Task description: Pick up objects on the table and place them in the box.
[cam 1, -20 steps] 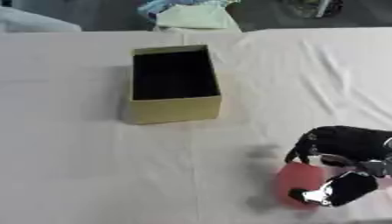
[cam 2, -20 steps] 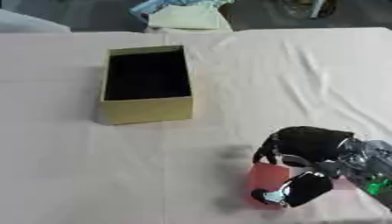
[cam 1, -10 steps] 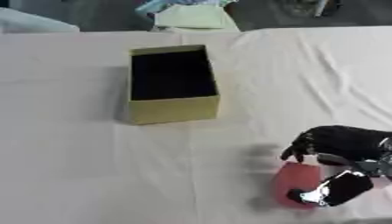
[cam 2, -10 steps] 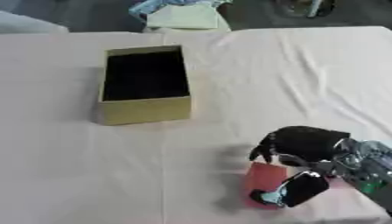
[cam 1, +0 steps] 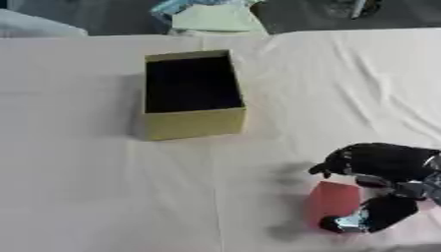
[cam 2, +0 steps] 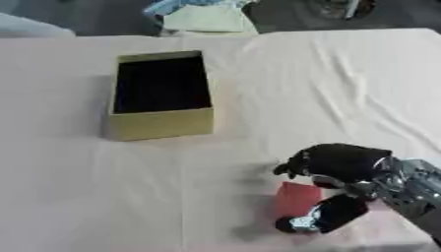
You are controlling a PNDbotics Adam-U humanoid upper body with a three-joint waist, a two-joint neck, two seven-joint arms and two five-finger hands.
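The right robot hand [cam 2: 344, 184] is open around the red object [cam 2: 298, 199] well apart from the open box [cam 2: 161, 96], so it could slip out during the carry.

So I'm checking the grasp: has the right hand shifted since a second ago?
No. The right hand sits at the same spot below-right of the box, fingers open round the red object.

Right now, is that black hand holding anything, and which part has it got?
No. The right hand is open round a red cube on the cloth, fingers over its top edge and thumb under its lower edge.
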